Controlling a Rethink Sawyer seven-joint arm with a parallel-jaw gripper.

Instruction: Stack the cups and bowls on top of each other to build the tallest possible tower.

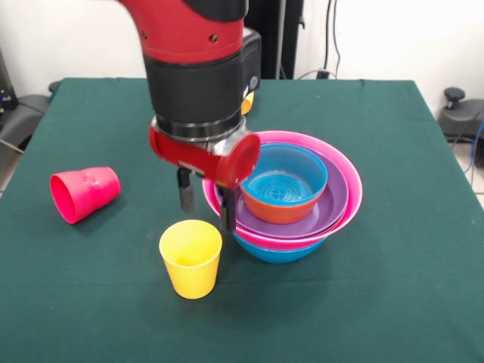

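Pincer [205, 206] apart, empty, above yellow cup [191, 258]. Cup looks light, stiff, slick; best gripped across the rim wall, one finger inside.

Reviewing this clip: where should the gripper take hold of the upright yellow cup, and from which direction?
Probably the rim wall of the yellow cup, from straight above. It stands upright with its mouth open upward, so one finger could go inside and one outside. The gripper hangs open just above it.

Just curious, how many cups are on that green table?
2. A yellow cup stands upright under the gripper; a red-pink cup lies tipped at left. The arm may hide others.
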